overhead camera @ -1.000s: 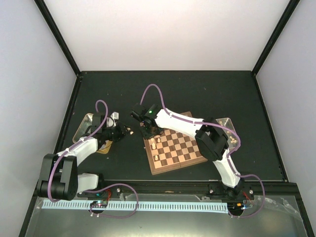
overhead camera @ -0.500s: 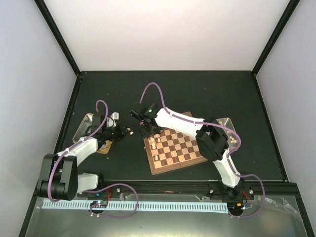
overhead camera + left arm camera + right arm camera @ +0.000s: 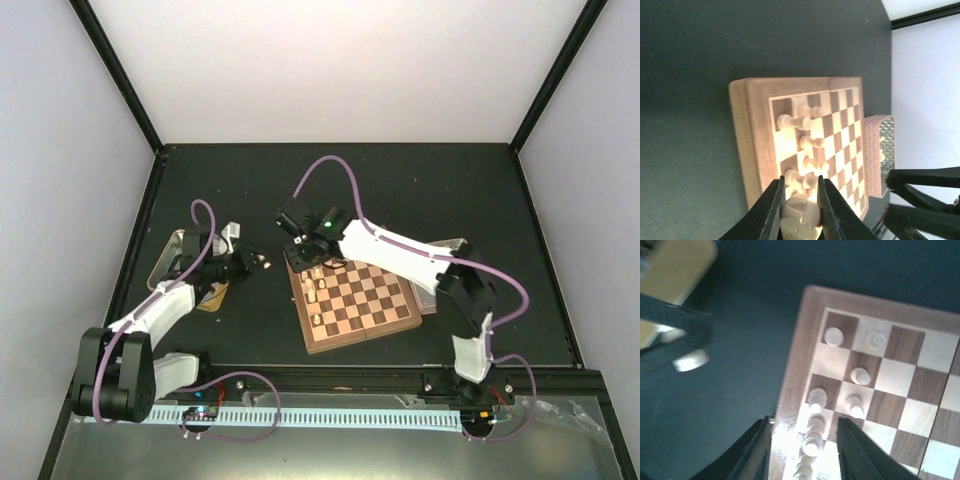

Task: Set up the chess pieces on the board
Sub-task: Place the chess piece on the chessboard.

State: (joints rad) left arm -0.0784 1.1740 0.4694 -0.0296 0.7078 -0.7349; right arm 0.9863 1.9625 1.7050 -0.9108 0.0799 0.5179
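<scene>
Dark table (image 3: pixel 420 190); the board (image 3: pixel 355 300) is laid on it right of centre, toward the near edge, turned slightly askew; square, wooden, dark brown and pale tan checks inside a plain brown rim (image 3: pixel 755 125).

Right arm (image 3: pixel 400 255) is stretched leftward across the board's far side; left arm (image 3: pixel 160 300) is held over bare table to the board's left, well apart from it.

Right gripper (image 3: pixel 804 430) is poised over the board's left edge (image 3: pixel 795 375); its jaws are spread, and a short row of pale pieces (image 3: pixel 812 440) is seen standing between them with a gap on either side, so nothing is grasped.

Left gripper (image 3: pixel 800 187) is clenched on a held pale piece (image 3: pixel 800 217), a rounded tan chessman pinched between the two fingers (image 3: pixel 772 210), above the table and off the board.

Pale pieces on the board (image 3: pixel 860 375) are grouped in the squares by the left edge, upright, each smaller than its square; turned wood, light tan, knobbed tops. From above the group (image 3: pixel 315 295) is seen in the two leftmost files only.
</scene>
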